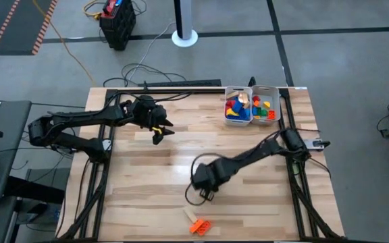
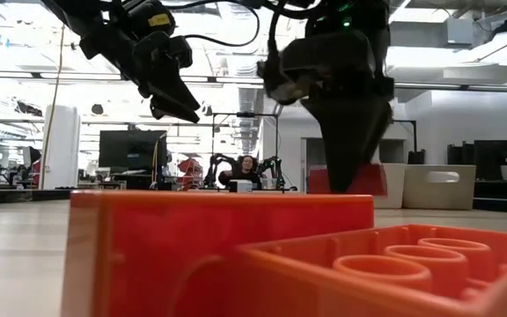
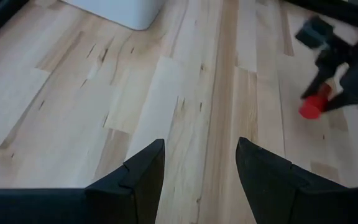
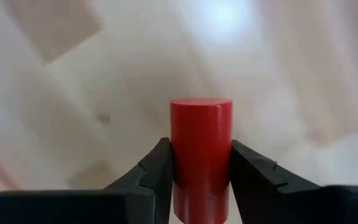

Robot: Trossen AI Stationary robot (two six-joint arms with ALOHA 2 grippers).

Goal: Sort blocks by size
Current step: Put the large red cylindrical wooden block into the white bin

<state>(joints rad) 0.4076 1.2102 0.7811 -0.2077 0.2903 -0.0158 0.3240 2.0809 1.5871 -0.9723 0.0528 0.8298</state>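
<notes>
My right gripper (image 1: 206,185) stands over the table's middle, pointing down, shut on a red round block (image 4: 201,155). The same block shows red behind the fingers in the low view (image 2: 370,179). My left gripper (image 1: 159,132) hangs open above the far left of the table with nothing between its fingers (image 3: 199,180). Two white trays (image 1: 229,90) at the far right hold several red, blue, yellow and green blocks (image 1: 237,108). An orange studded brick (image 1: 200,227) and a pale wooden bar (image 1: 189,214) lie flat near the front edge. My right gripper pinches the red block's curved side (image 4: 178,163) between its two fingers, one on each side. The fingers come from above, pointing down, and lie across the block. The block lies level in the hold, its ends sticking out at the fingers' sides.
Bare wooden table spreads between the arms and toward the left and near edges. Black frame rails (image 1: 294,169) run along the table's sides. In the low view the orange brick (image 2: 236,255) fills the foreground. A person sits far off in the room (image 2: 250,167).
</notes>
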